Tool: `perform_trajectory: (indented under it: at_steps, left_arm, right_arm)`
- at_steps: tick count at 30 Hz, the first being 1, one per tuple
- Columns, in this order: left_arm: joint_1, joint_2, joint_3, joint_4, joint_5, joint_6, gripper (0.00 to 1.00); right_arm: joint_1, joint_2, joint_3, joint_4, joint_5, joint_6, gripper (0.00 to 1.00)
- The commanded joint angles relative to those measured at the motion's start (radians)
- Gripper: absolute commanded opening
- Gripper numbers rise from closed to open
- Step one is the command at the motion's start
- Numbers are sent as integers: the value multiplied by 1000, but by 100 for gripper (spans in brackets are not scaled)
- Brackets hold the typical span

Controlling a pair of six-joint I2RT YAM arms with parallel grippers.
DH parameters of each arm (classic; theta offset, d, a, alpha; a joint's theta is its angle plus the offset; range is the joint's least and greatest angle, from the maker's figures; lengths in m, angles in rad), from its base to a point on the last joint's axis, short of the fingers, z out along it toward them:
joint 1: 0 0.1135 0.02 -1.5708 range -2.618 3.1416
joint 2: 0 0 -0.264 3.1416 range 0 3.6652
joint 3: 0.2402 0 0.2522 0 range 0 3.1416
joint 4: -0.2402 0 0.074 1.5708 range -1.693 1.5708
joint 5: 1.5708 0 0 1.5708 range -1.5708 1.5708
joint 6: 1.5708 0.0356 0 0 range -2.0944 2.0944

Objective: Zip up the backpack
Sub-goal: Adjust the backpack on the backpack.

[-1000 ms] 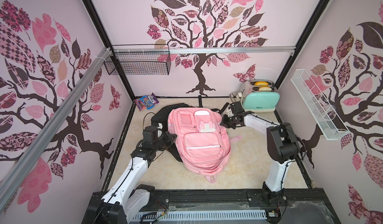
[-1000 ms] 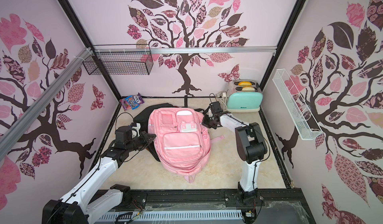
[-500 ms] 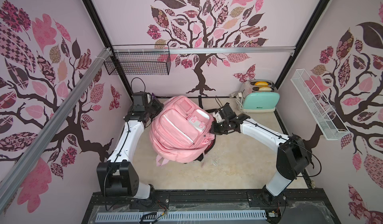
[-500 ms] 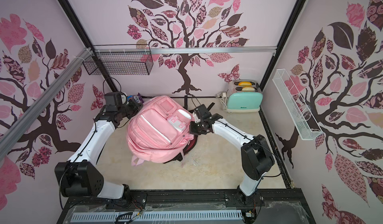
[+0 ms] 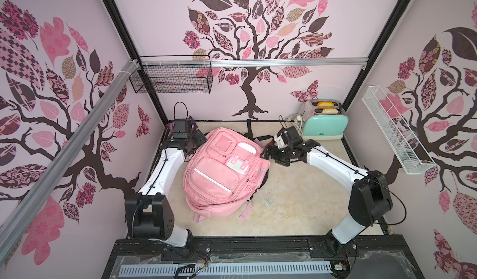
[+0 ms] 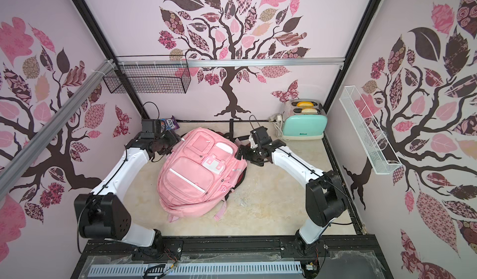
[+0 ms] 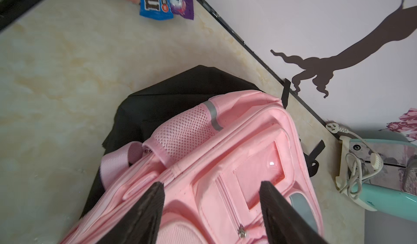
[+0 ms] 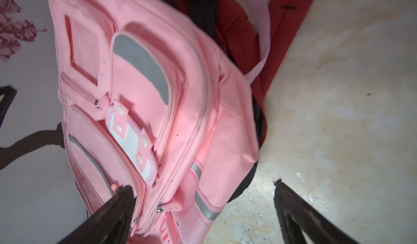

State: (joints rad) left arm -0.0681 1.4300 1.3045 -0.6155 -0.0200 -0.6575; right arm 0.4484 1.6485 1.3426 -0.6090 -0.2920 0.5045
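Both left jaws and right jaws stand open, holding nothing, with the backpack (image 5: 219, 182) lying between them

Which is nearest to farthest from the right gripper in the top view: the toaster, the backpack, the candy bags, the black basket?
1. The backpack, just beside the right gripper, toward the left arm.
2. The toaster, in the table's back right corner.
3. The candy bags, in the back left corner.
4. The basket, hung high above that left corner.
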Motion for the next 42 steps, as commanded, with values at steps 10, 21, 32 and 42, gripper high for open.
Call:
perform_trajectory:
  at_steps: [10, 21, 32, 42]
  left_arm:
    - [90, -525, -317, -280, 120, 22, 82]
    - [90, -753, -533, -445, 263, -66, 83]
    - [79, -763, -590, -539, 256, -118, 83]
    - [76, -739, -623, -571, 182, -158, 83]
  right_arm:
    - [-70, 272, 258, 67, -16, -28, 99]
    - [-70, 390, 347, 100, -143, -59, 99]
    - [-53, 402, 346, 103, -169, -71, 99]
    - [-37, 415, 354, 94, -151, -93, 99]
